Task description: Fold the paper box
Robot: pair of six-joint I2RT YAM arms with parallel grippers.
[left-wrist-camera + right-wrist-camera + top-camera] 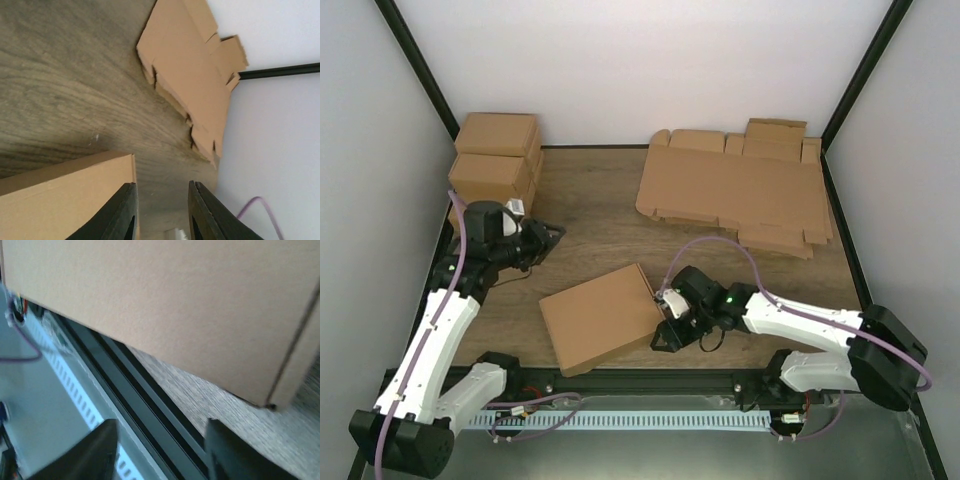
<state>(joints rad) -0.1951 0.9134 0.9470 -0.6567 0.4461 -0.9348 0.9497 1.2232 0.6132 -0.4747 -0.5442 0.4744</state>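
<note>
Right gripper (162, 445) parted, beside paper box (165, 305) edge

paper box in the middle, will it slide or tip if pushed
The paper box looks low and flat, so it would probably slide on the table rather than tip. Plain thin cardboard: likely light, and may dent if squeezed.

Box (602, 318) folded shut, at the near edge of the table (600, 200).
Plain brown cardboard, closed into a low, squarish form with a smooth, unmarked top face and crisp creased edges. Lying flat-side up about midway along the near edge, turned askew to it: one corner toward the far right, the opposite corner reaching the near edge. Right-hand side wall visible as a narrow strip.
</note>
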